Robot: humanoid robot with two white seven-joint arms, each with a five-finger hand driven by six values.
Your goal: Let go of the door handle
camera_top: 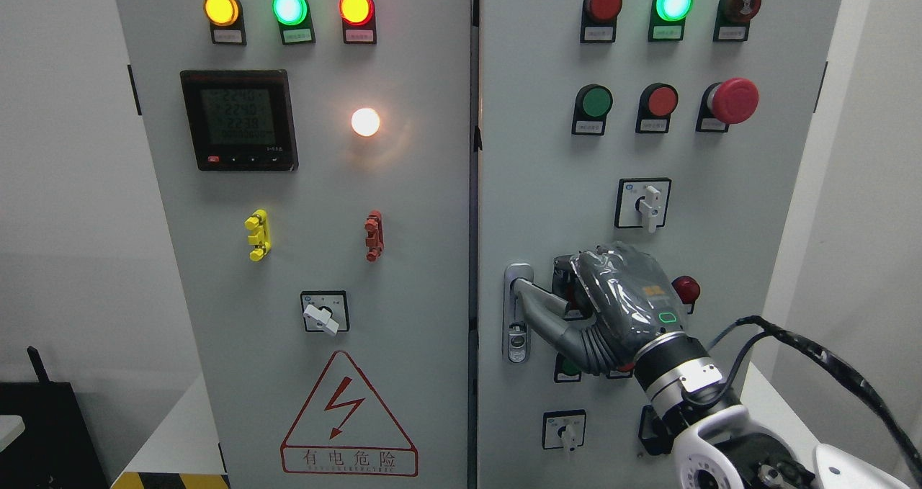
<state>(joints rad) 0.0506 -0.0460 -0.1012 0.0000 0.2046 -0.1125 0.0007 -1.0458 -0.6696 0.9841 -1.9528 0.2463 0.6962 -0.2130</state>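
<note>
White walls frame the grey two-door electrical cabinet [403, 273], where the robot's grey-gloved right hand [612, 302] grips the silver lever door handle [520, 309] on the cabinet's right door, and fingers opening unevenly could snag it.

buttons [685, 289] crowd robot hand [619, 298], open wall right

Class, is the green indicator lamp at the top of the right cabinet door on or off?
On: the green indicator lamp glows bright, unlike the dark red lamp beside it.
</note>
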